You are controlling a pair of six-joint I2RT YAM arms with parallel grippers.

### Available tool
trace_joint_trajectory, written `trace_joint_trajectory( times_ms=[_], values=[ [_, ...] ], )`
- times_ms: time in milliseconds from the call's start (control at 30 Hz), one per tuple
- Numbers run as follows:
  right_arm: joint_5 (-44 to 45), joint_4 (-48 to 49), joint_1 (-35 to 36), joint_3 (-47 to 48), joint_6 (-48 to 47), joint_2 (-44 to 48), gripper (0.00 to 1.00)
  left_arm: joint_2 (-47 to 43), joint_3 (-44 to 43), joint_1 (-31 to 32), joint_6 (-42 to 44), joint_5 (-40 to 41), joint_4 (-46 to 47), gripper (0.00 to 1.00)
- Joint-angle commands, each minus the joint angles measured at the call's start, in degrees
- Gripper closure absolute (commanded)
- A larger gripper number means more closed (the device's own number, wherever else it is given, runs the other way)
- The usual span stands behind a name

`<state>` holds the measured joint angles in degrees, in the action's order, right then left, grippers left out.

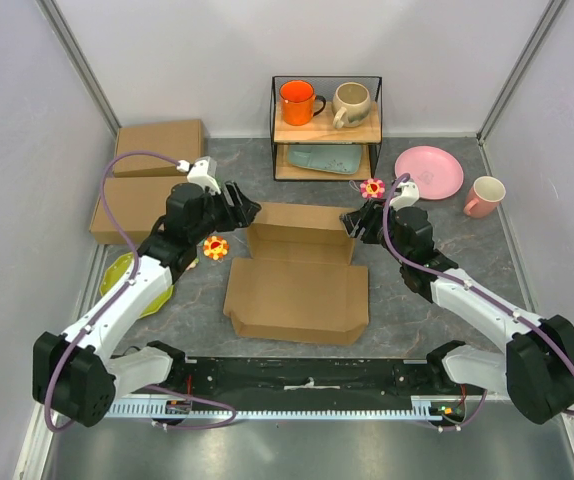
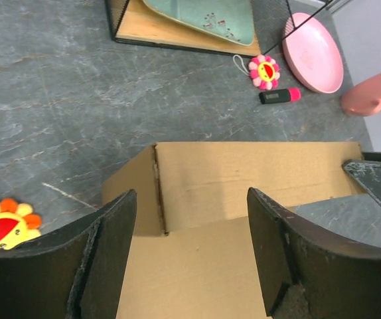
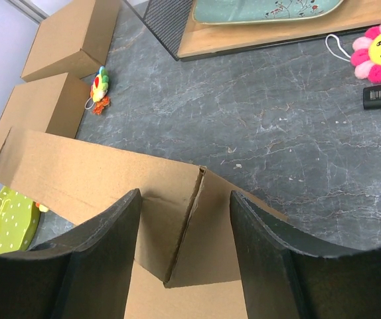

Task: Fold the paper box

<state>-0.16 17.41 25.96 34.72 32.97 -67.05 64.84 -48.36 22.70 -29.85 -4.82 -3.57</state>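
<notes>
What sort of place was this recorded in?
Probably a lab test cell, not a home: white panels wall in the table, and staged props, a shelf with mugs, a pink plate, sit round the box.

A lab test cell: plain white panels (image 1: 217, 60) in metal framing (image 1: 77, 60) enclose a grey tabletop (image 1: 392, 335).

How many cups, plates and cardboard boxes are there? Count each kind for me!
Cups: 3 (orange cup, beige cup, pink cup)
Plates: 3 (pink plate, teal plate, green plate)
Cardboard boxes: 3 (paper box, back-left box, front-left box)
Total: 9
</notes>
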Motion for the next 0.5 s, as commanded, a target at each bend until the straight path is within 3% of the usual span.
trace_joint_trajectory(
  times_ms=[0, 167, 467],
  values=[
    [-0.2, -7.1, -0.1, -2.5, -1.5, -2.0, 0.38, 0.6, -2.4, -3.3, 5.4, -5.0, -6.4, 0.25],
    [-0.5, -7.1, -0.2, -2.6, -1.9, -2.0, 0.37, 2.7, -0.8, -5.4, 5.7, -10.0, -5.0, 0.29],
    [-0.4, -6.5, -0.2, -3.5, -2.1, -2.4, 0.42, 7.8, 2.0, -5.5, 2.9, -14.3, 2.0, 0.50]
  ],
)
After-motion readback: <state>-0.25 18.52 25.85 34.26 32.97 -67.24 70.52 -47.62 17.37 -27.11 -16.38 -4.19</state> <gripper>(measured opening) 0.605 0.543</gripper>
